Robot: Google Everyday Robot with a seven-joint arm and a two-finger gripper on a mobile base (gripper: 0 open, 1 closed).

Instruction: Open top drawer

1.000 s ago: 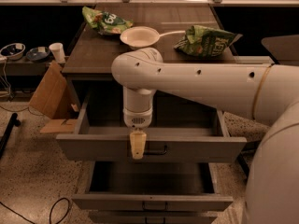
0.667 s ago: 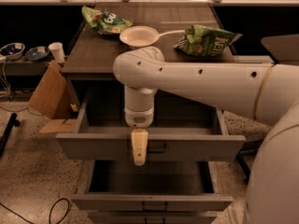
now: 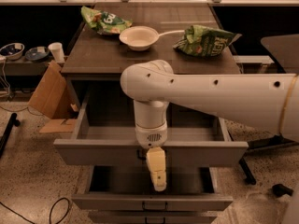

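Observation:
The top drawer (image 3: pixel 93 154) is a wide grey metal drawer. It stands pulled well out of the cabinet, and its inside (image 3: pixel 112 125) looks bare. A bit of its small dark handle (image 3: pixel 140 154) shows at the centre of the front. My gripper (image 3: pixel 157 176) hangs down at a slight tilt from the white wrist (image 3: pixel 150 125). It sits just in front of the drawer front, right of the handle, with its tip below the drawer's lower edge. The white arm reaches in from the right.
The deeper drawer below (image 3: pixel 117 202) is also partly out. On the cabinet top (image 3: pixel 140 62) lie a white bowl (image 3: pixel 139 37) and two green chip bags (image 3: pixel 105 21) (image 3: pixel 205 40). Cardboard (image 3: pixel 49 92) leans at the left. A cable (image 3: pixel 56 209) lies on the floor.
My gripper has moved out from the cabinet and shifted a little right in front of the drawer front. The top drawer has come out slightly further.

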